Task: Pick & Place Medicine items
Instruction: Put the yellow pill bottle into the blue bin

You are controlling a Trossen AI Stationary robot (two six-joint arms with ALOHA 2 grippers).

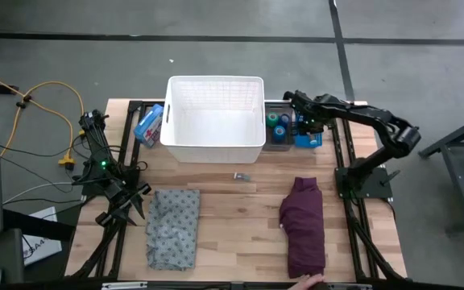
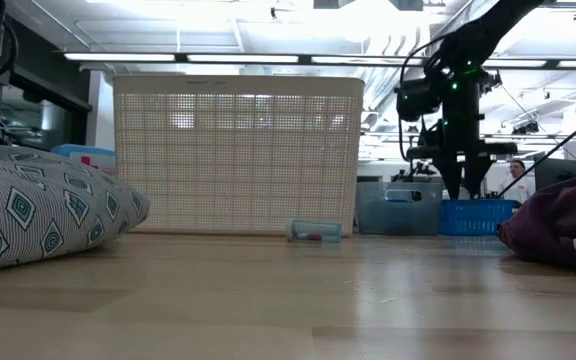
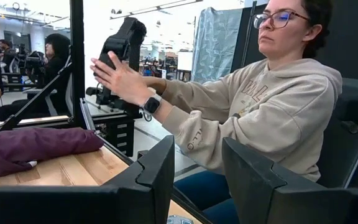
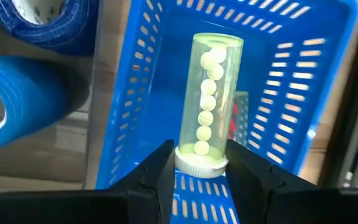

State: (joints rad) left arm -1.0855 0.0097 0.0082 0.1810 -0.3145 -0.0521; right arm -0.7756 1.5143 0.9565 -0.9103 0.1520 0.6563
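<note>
Glossy clear plastic tube (image 4: 209, 102) (white cap), perforated plastic basket (image 4: 291, 74).

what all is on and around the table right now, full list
white basket: 1, white, back centre of the table
blue basket: 1, blue, back right
pill tube: 1, yellowish, white cap, over the blue basket, between the right gripper's fingers
tape rolls: 2 blue and 1 green, in a clear bin beside the blue basket
small vial: 1, clear, lying in front of the white basket
blue box: 1, left of the white basket
grey patterned cloth: 1, front left
purple cloth: 1, front right
person: 1, beige hoodie, seated at the front right of the table
right gripper: shut on the pill tube
left gripper: left side, holding nothing
</note>
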